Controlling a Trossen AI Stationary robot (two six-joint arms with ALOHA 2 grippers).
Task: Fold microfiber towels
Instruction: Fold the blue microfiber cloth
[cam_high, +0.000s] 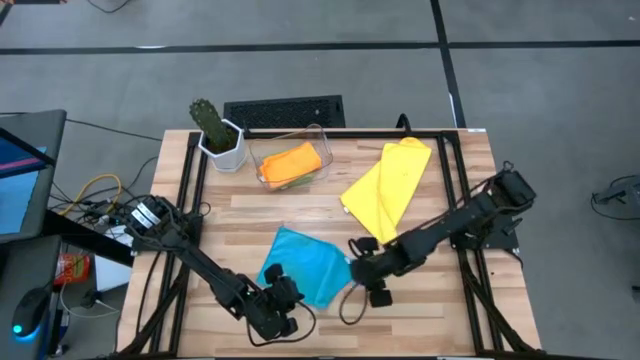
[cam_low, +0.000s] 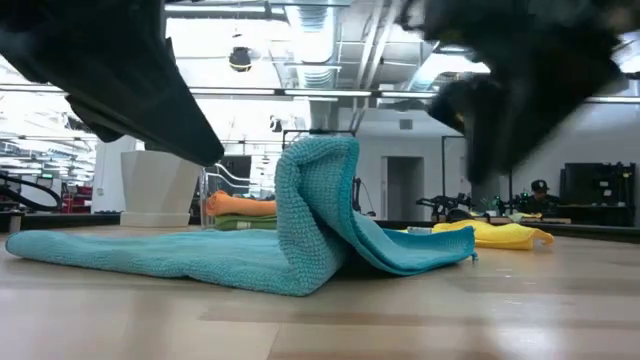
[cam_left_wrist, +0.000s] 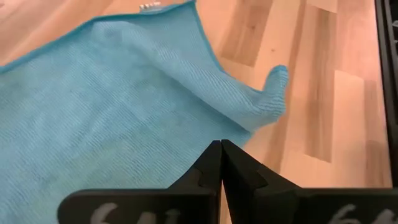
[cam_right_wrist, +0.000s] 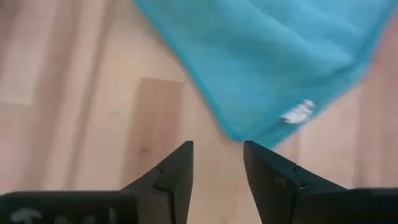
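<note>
Light blue towel (cam_high: 305, 268) lies rumpled at the desk (cam_high: 450, 310) front centre, one ridge standing up. Left gripper (cam_high: 283, 297) beside its front edge, fingers pressed together, empty. Right gripper (cam_high: 362, 275) at its right corner, fingers spread, empty. Yellow towel (cam_high: 388, 183) behind right. Orange towel (cam_high: 291, 160) over green in clear bin (cam_high: 258, 152); cactus pot (cam_high: 222, 145) beside.

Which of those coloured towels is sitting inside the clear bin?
The orange towel; the yellow towel and light blue towel lie on the bare table.
</note>
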